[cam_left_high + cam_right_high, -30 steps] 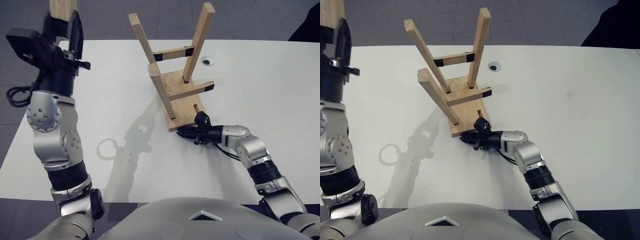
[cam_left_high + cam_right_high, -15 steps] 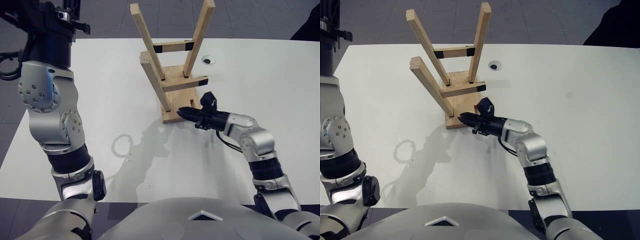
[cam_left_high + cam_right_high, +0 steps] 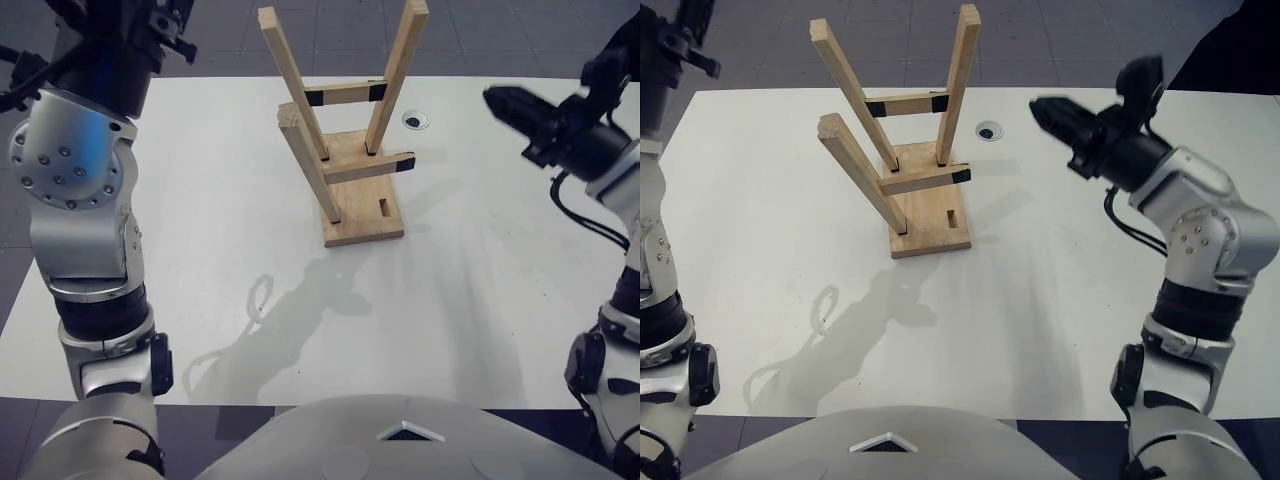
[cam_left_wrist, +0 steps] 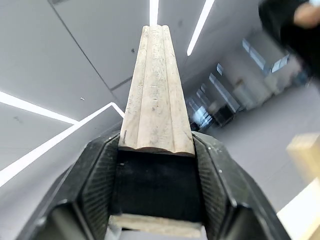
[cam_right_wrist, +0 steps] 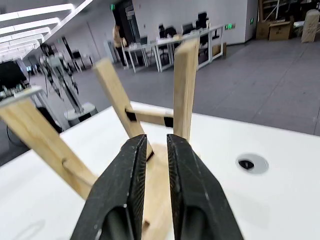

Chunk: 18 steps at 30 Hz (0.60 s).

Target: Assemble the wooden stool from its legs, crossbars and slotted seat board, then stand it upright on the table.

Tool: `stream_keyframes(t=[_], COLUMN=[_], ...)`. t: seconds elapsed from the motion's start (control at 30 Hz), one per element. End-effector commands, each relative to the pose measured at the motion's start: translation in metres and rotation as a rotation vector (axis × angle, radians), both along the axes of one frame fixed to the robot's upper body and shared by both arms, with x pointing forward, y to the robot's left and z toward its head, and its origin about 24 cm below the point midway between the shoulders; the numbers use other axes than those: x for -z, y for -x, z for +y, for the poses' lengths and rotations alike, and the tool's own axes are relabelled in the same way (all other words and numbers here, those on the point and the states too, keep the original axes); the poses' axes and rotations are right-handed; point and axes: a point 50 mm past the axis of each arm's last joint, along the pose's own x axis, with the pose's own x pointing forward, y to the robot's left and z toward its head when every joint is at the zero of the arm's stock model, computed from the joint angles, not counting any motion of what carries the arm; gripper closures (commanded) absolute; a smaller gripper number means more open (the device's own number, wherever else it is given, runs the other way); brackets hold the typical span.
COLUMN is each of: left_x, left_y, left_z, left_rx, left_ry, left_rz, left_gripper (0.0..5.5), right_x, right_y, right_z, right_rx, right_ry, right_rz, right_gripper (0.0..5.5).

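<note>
Stool (image 3: 352,160) let go; right gripper (image 3: 492,96) lifted clear, left gripper (image 4: 156,150) clamps leg (image 4: 156,90).

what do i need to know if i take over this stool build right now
Left gripper: jaws shut on the spare leg, raised at the left.
Right gripper: jaws nearly closed, empty, raised to the right of the stool.
Done: the stool sits inverted, seat board on the table; three legs and two crossbars are fitted.
Left to do: put the leg in the open slot, then flip the stool upright.
</note>
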Motion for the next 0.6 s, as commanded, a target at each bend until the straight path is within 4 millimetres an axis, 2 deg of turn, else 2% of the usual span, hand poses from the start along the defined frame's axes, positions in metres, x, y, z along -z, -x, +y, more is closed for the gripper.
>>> stream_keyframes(t=[0.03, 0.1, 0.17, 0.3, 0.43, 0.6], left_x=[0.0, -0.006, -0.013, -0.019, -0.018, -0.016], left_y=[-0.006, -0.009, -0.01, -0.013, -0.014, -0.017], left_z=[-0.008, -0.018, -0.027, -0.034, -0.032, -0.03], left_rx=[-0.076, -0.064, -0.042, -0.027, -0.038, -0.04], left_ry=[-0.397, -0.537, -0.605, -0.632, -0.648, -0.682], left_rz=[-0.092, -0.159, -0.219, -0.281, -0.298, -0.319], left_gripper=[3.43, 3.43, 3.43, 3.43, 3.43, 3.43], right_x=[-0.025, -0.034, -0.039, -0.041, -0.036, -0.044], right_y=[-0.007, -0.008, -0.01, -0.007, -0.004, 0.0], right_z=[0.017, 0.028, 0.035, 0.045, 0.045, 0.042], right_rx=[0.053, 0.075, 0.084, 0.07, 0.092, 0.106], right_ry=[-0.116, -0.172, -0.245, -0.313, -0.318, -0.362], right_rz=[0.006, 0.015, 0.046, 0.101, 0.15, 0.169], right_gripper=[4.56, 4.23, 3.9, 3.21, 2.57, 2.54])
